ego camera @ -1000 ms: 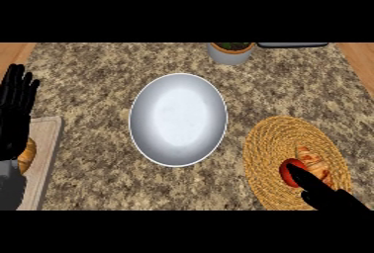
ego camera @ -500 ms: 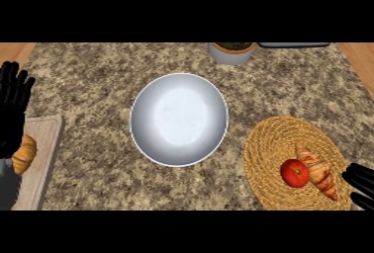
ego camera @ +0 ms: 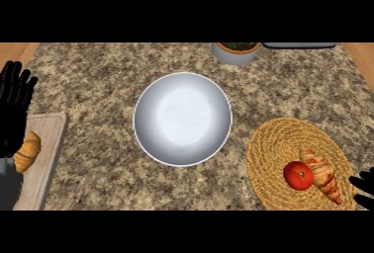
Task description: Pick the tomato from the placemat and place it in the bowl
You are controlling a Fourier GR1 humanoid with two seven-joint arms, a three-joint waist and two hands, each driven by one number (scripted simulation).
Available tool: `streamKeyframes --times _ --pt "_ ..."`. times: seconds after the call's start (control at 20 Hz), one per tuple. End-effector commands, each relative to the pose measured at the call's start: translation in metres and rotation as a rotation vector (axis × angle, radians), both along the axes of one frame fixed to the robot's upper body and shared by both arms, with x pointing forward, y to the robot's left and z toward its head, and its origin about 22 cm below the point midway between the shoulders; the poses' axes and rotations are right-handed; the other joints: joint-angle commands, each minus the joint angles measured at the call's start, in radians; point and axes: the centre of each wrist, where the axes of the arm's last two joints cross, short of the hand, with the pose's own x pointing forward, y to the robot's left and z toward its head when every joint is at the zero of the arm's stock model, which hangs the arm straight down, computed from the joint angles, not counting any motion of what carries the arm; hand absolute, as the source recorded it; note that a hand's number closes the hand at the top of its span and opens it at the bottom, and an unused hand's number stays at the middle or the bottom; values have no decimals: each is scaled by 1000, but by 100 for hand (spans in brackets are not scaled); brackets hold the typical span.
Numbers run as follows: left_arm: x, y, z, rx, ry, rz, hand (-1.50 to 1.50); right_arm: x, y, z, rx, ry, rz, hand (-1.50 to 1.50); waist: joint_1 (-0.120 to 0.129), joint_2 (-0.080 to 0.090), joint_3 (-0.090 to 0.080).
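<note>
Right hand (ego camera: pixel 363 188) barely shows at the lower right edge; whether its fingers are spread or curled, I can't tell. Just beside it, the round red tomato (ego camera: pixel 298 175) sits on the woven straw placemat (ego camera: pixel 272 148), touching a croissant (ego camera: pixel 321 175). The white round bowl (ego camera: pixel 182 118) waits mid-desk. Left hand (ego camera: pixel 15 108) rests open at the left edge.
</note>
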Motion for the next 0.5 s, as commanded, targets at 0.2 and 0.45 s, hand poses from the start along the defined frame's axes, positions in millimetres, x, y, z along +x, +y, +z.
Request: streamKeyframes --times 0.2,0.45 --pt "3 0 -10 -6 7 -18 0 19 -8 -24 -86 29 -31 -150 17 3 1" --pt "6 -14 -8 10 -4 -1 0 21 -8 -44 -90 44 -47 -150 11 2 1"
